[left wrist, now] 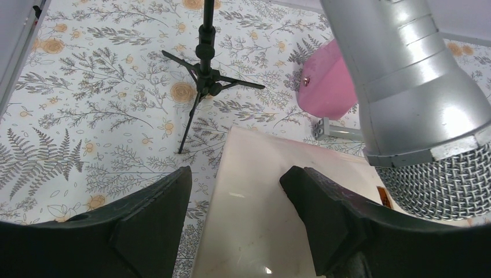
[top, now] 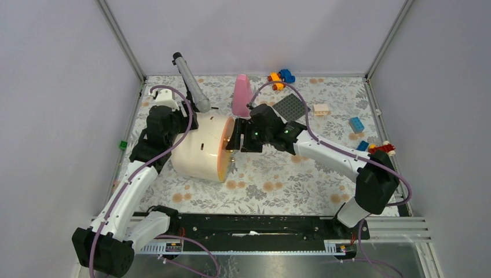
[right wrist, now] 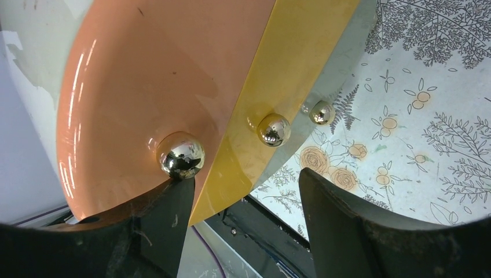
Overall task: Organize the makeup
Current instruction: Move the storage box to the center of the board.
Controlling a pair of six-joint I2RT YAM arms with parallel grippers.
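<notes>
None of the makeup shows in any view. A round cream case [top: 197, 152] lies on its side on the left part of the table, its orange face [top: 227, 147] turned right. In the right wrist view this face [right wrist: 145, 87] has a yellow band and gold ball knobs [right wrist: 181, 155]. My right gripper [top: 234, 141] is open at that face [right wrist: 246, 185], its left finger touching the top knob. My left gripper [top: 190, 123] is open at the case's far left side, its fingers either side of the cream wall's [left wrist: 260, 220] edge [left wrist: 234, 185].
A silver microphone [top: 191, 84] on a small black tripod [left wrist: 205, 69] stands behind the case, close over my left gripper. A tall pink cone bottle [top: 241, 95] is behind my right gripper. A dark grey studded plate [top: 288, 107] and toy bricks [top: 356, 124] lie at the back right.
</notes>
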